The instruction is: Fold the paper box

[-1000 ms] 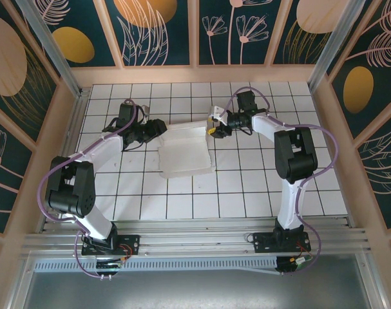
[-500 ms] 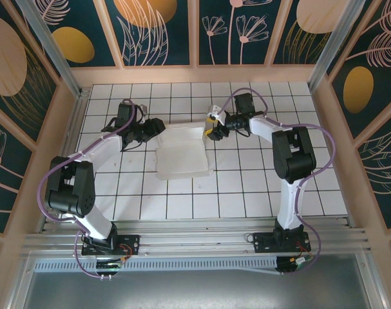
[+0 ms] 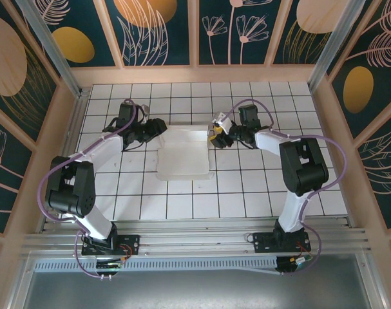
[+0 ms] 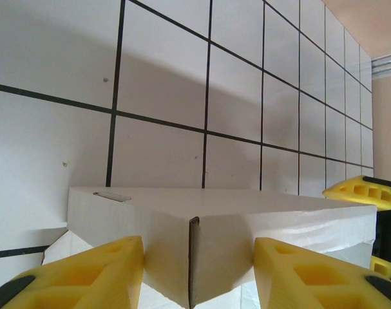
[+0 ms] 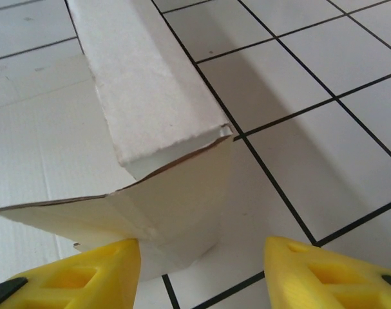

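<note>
The white paper box (image 3: 182, 158) lies partly folded at the middle of the tiled table, its far wall raised. My left gripper (image 3: 158, 127) is at the box's far-left corner. In the left wrist view the yellow fingers (image 4: 85, 270) stand either side of that folded corner (image 4: 247, 219), but the left gripper (image 4: 198, 273) is not shut on it. My right gripper (image 3: 216, 136) is at the far-right corner. It (image 5: 201, 270) is open: a loose flap of the box (image 5: 143, 96) rests against the left finger (image 5: 73, 277), with a gap to the other.
The white grid table (image 3: 259, 187) has bare tiles in front of and to the right of the box. Wooden walls (image 3: 66, 129) enclose it on three sides, and an aluminium rail (image 3: 195, 241) runs along the near edge. The right gripper's yellow tip (image 4: 362, 192) shows across the box.
The right arm's elbow has swung outward to the right and its gripper has shifted slightly nearer along the box's right corner. The box now sits squarer. The left arm has not moved.
</note>
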Available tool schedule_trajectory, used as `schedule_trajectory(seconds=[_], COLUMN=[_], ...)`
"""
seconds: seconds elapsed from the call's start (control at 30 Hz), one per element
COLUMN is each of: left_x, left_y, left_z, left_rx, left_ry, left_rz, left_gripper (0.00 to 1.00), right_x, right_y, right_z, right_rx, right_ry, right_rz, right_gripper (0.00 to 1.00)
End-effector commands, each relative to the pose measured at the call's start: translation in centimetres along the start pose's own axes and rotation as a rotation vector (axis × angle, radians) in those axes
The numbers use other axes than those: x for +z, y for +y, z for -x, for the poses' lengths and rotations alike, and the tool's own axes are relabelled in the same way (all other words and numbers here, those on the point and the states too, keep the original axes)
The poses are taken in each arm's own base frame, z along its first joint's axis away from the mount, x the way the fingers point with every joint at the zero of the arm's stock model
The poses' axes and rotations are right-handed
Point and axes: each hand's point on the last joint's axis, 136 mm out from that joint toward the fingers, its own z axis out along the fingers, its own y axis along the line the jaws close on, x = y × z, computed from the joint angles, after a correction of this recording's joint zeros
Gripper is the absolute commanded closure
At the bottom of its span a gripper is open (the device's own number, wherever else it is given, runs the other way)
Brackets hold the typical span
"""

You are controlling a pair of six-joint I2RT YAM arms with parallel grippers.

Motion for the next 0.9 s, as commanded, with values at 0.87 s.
schedule_trajectory(seconds=[0.87], left_x=[0.1], left_y=[-0.1], left_z=[-0.5], left_rx=[-0.015], left_ry=[0.008], left_rz=[-0.009], left_gripper=[0.53], right_x=[-3.8], right_y=[3.4], right_z=[0.4], right_rx=[0.065], right_ry=[-0.085], right_rz=[-0.065], right_gripper=[0.58])
